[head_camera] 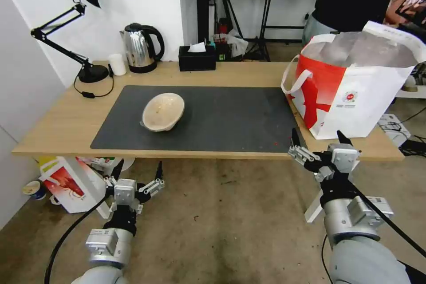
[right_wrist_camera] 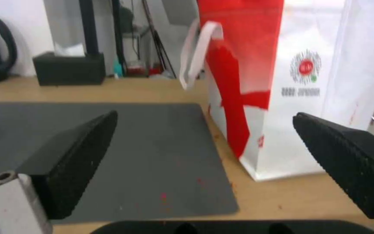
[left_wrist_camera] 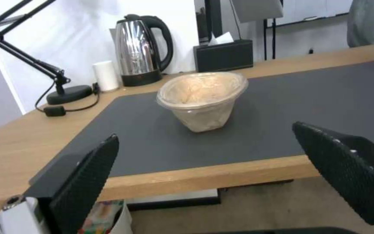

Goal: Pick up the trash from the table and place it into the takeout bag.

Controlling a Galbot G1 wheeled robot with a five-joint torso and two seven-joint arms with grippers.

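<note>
Both jaws spread, empty; I have the left gripper (head_camera: 138,171) below the table's near edge, away from the bowl (head_camera: 163,112)

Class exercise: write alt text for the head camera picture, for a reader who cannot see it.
A beige bowl lies tilted on a dark mat on a wooden table, with a red-and-white takeout bag standing at the table's right end. Both grippers are open below the near edge, the left gripper under the mat's left corner, the right gripper beside the bag.
</note>
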